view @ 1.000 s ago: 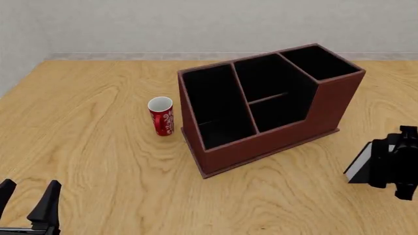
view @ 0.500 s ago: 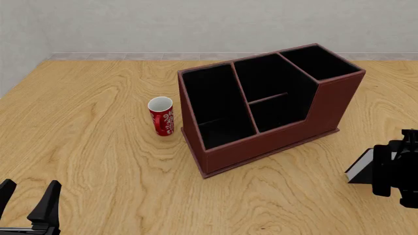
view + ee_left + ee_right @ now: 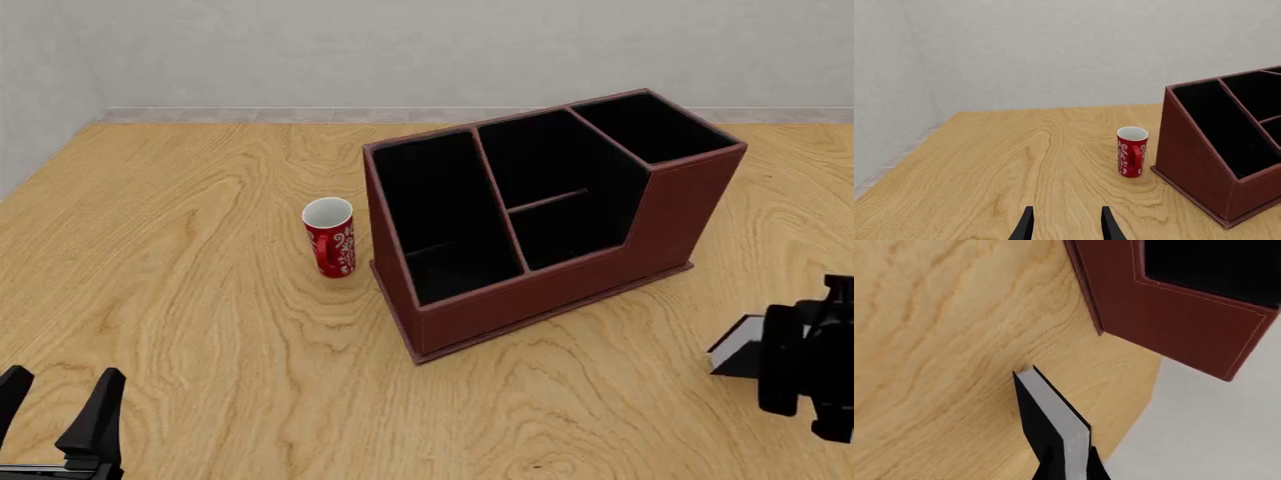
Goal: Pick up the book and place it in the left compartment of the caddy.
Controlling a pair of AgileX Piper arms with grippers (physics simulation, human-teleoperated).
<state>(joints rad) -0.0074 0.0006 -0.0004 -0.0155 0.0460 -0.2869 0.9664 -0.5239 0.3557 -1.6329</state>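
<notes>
The black book (image 3: 738,346) with white page edges stands upright on the table to the right of the caddy (image 3: 561,290). My right gripper (image 3: 801,375) is over it from the right. In the right wrist view its fingertips (image 3: 1095,467) sit close against both covers of the book (image 3: 1054,415); I cannot make out whether they press on it. The caddy is reddish-brown with a black interior, and its left compartment (image 3: 447,225) is the long narrow slot. My left gripper (image 3: 60,425) hangs open at the near left, far from the book, with nothing between its fingers (image 3: 1025,225).
A red mug (image 3: 330,238) with white patterns stands just left of the caddy, also seen as the mug (image 3: 1131,151) beside the caddy (image 3: 1214,165) in the left wrist view. The table's right edge runs close behind the book (image 3: 1147,405).
My right gripper has sunk lower over the standing book, covering more of it. The book's foot stays in place on the table. The left arm is still.
</notes>
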